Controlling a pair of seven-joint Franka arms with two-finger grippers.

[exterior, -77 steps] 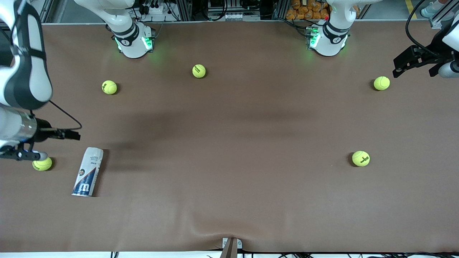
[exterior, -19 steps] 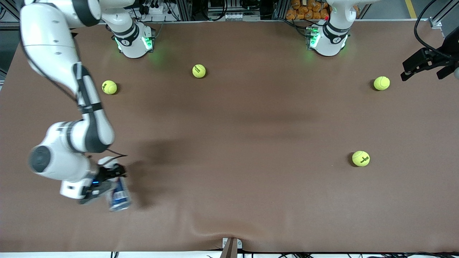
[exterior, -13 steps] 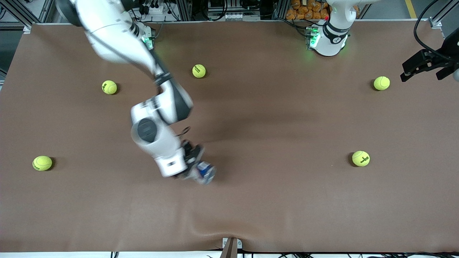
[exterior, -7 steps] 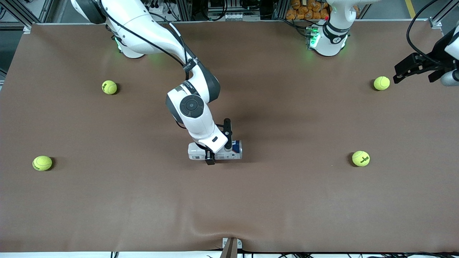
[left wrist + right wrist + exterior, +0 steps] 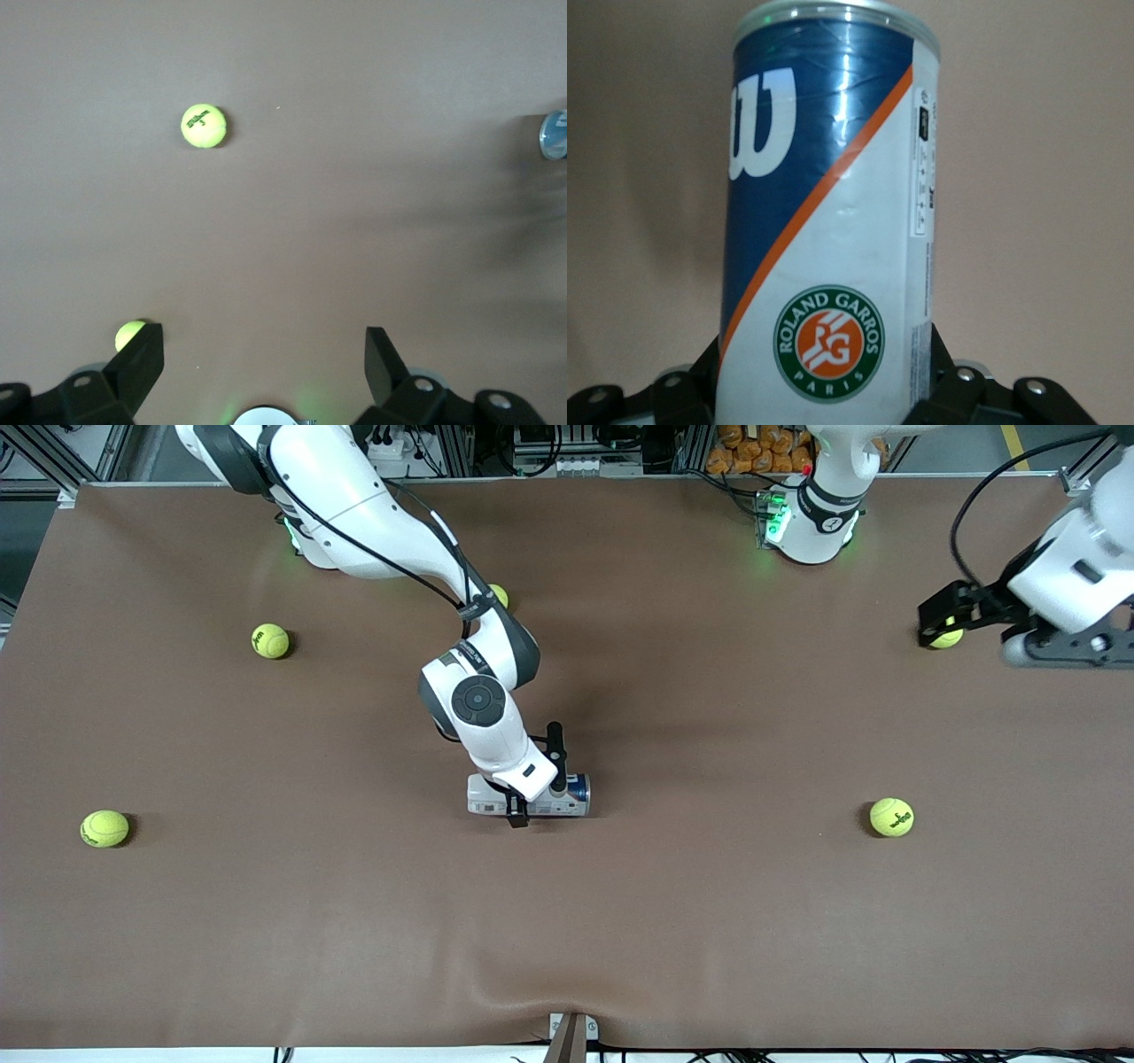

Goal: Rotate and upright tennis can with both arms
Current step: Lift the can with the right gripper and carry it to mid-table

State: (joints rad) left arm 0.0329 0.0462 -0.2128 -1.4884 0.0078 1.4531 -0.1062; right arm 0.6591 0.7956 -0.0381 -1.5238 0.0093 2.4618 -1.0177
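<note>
The tennis can lies on its side at the middle of the table, blue end toward the left arm's end. My right gripper is shut on it across its middle. In the right wrist view the can fills the frame, white, blue and orange with a white "W", and a black finger presses each side. My left gripper is open and empty over a tennis ball near the left arm's end. In the left wrist view its fingers stand wide apart, and the can's end shows at the frame's edge.
Other tennis balls lie on the brown table: one and one toward the right arm's end, one toward the left arm's end, one partly hidden by the right arm. The left wrist view shows two balls.
My right gripper took the can from the right arm's end and carried it to the table's middle, turned crosswise. My left arm has swung in over the table, above the ball.
</note>
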